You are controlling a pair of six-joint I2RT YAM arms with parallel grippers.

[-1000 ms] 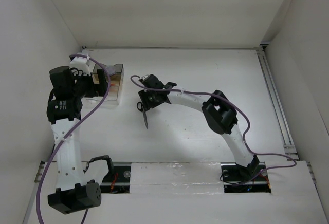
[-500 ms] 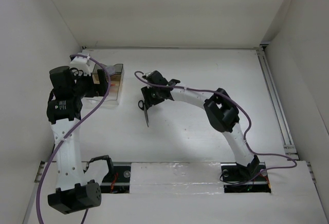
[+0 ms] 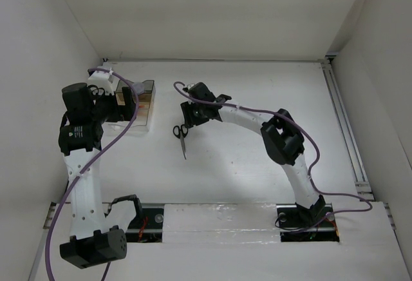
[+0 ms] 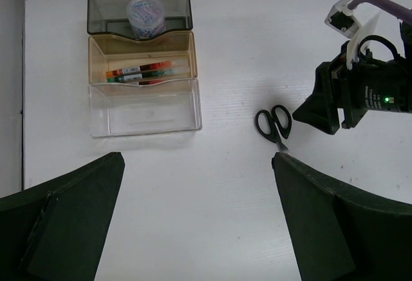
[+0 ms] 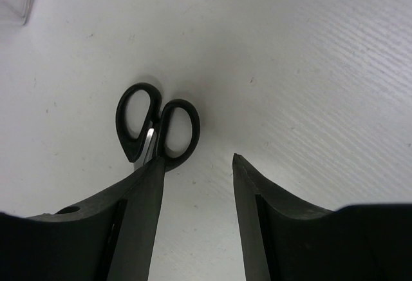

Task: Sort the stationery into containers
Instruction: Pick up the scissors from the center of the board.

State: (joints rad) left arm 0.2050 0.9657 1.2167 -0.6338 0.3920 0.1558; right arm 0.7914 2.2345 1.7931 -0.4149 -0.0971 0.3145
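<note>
Overhead, a white table (image 3: 270,94) fills the walled work cell, with two arms bolted at its 6 o'clock edge. The left arm (image 3: 84,171) rises along the 9 o'clock side, while the right arm (image 3: 248,121) bends from 5 o'clock toward the middle.

A clear plastic box (image 4: 145,110) sits at about 10 o'clock on the table. It is divided into three sections: one dark-tinted, one brownish in the middle and one colourless.

The left gripper (image 4: 197,162) hangs above the table near the box, its jaws spread wide and holding nothing. The right gripper (image 5: 197,162) is poised low near the table's centre, jaws parted, with only bare table between the fingers.

Black-handled scissors (image 5: 158,129) lie flat on the table, well apart from the box and at its 3 o'clock in the left wrist view. Their blades point toward 6 o'clock in the top view. In the right wrist view the handle loops sit just beyond the tip of the 9 o'clock finger, which hides most of the blades.

A red pen (image 4: 145,68) and a dark pen (image 4: 143,80) lie side by side in the brownish section. A small round cylinder (image 4: 146,15) stands in the dark-tinted section.
</note>
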